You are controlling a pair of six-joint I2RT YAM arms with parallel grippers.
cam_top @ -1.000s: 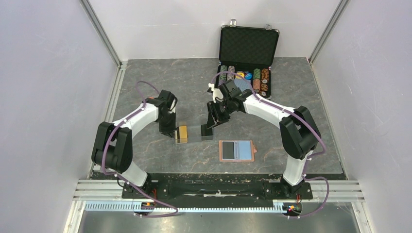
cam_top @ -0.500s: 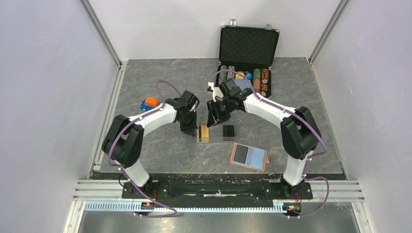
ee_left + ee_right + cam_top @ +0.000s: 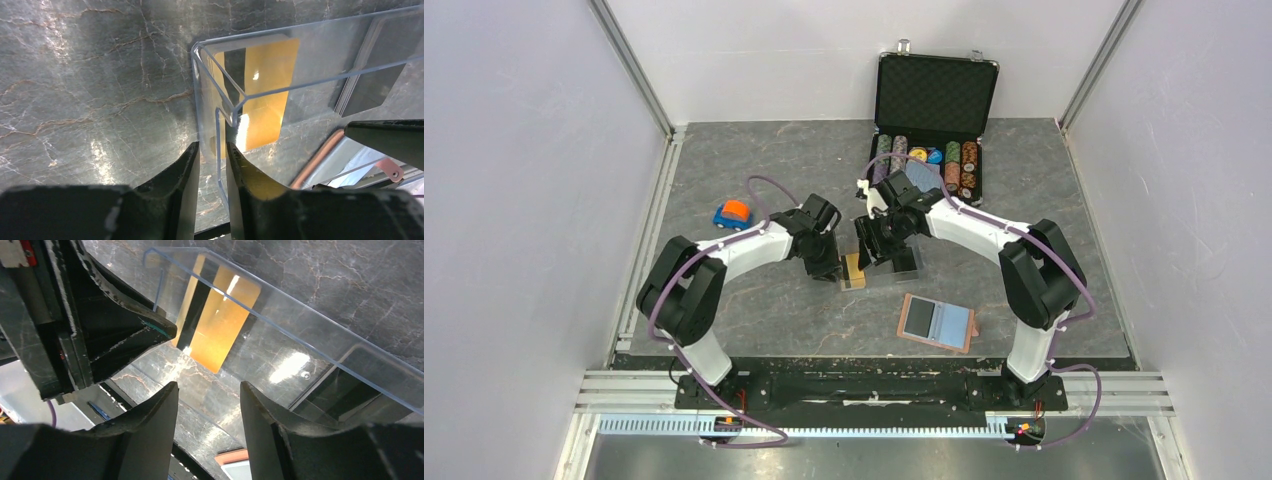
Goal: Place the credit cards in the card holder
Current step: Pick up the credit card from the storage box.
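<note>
Left wrist: left tool (image 3: 212,148) straddles wall of clear box (image 3: 320,47) holding gold card (image 3: 265,95).

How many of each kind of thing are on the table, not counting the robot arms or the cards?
poker-chip case: 1
card holder: 1
clear plastic box: 1
blue and orange toy: 1
Total: 4
</note>
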